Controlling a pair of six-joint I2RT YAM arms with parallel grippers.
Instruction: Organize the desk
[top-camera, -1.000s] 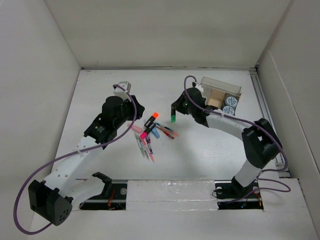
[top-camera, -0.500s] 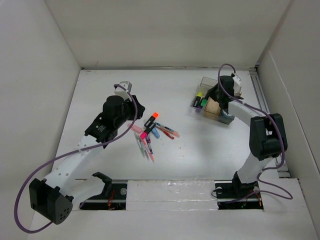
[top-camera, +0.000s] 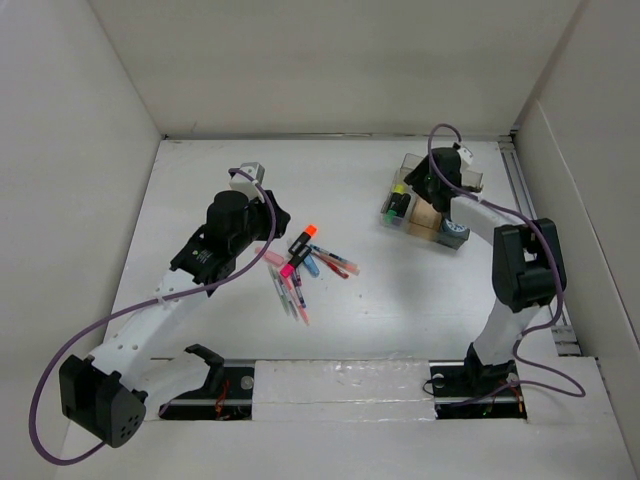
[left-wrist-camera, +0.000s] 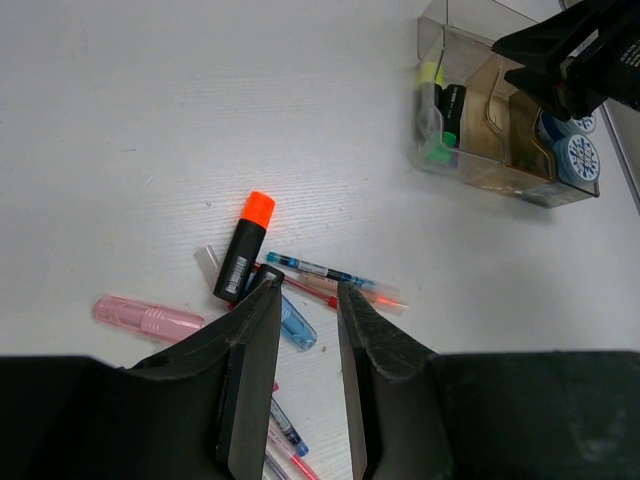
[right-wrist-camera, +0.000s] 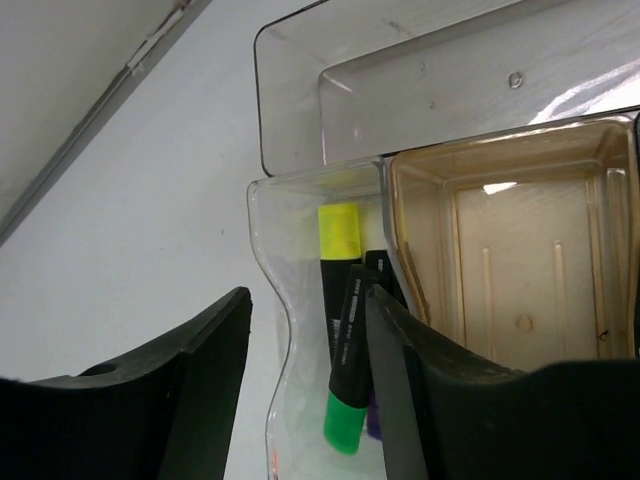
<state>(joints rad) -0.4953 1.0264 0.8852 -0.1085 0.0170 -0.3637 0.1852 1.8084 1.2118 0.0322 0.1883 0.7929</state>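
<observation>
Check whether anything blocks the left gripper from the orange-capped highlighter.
Nothing visible. The orange-capped highlighter lies uncovered on the desk just beyond the open left gripper; loose pens lie beside it, none on top.

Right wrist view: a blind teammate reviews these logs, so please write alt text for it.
The right gripper, open and empty, hangs over a clear organizer, above the slot holding a yellow-capped marker and a green-capped marker. The tan compartment beside it looks empty.

Robot test cell in a lab, bare white surface (top-camera: 400, 300) boxed by plain white panel walls (top-camera: 330, 70), left arm (top-camera: 150, 325) and right arm (top-camera: 520, 280) bolted to a near-edge rail (top-camera: 340, 378), purple cabling (top-camera: 40, 400).
</observation>
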